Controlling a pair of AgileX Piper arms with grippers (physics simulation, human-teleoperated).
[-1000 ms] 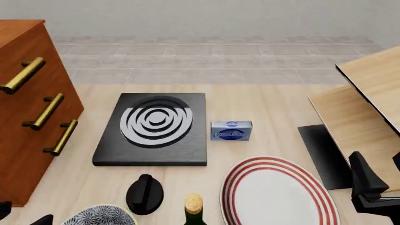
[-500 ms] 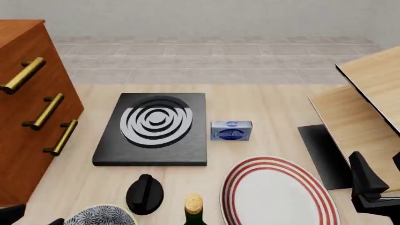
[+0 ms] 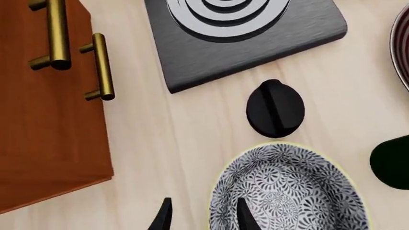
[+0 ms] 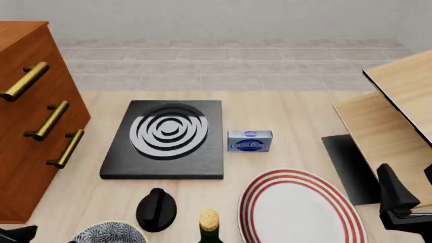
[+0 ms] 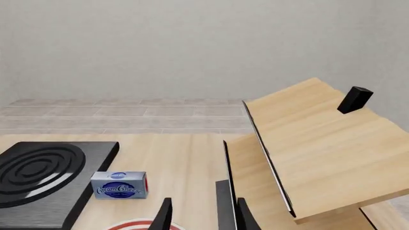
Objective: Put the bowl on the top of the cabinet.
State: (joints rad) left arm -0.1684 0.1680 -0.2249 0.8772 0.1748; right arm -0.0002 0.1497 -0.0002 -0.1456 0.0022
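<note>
**Left gripper lined up on the bowl's rim**

The step in hand looked like the approach to a rim grasp. The bowl [image 3: 288,191] sat on the table at the near edge, just in front of the black knob [image 3: 275,108] and near the cabinet's [image 3: 45,120] lower corner. To do it well, the left gripper [image 3: 201,215] would best come down with one finger inside the rim and one outside, on the side away from the knob and the dark bottle [image 4: 210,228], then pinch firmly before lifting. The lift would need to be high, since the cabinet top stood well above the table, and the bowl should stay level.

The left gripper was parted, holding nothing; one fingertip [image 3: 244,215] showed over the bowl's rim, the other over bare table, and I could not tell whether either touched. The right gripper [image 5: 201,215] hung parted and empty, near the wood panels [image 5: 319,143].
</note>
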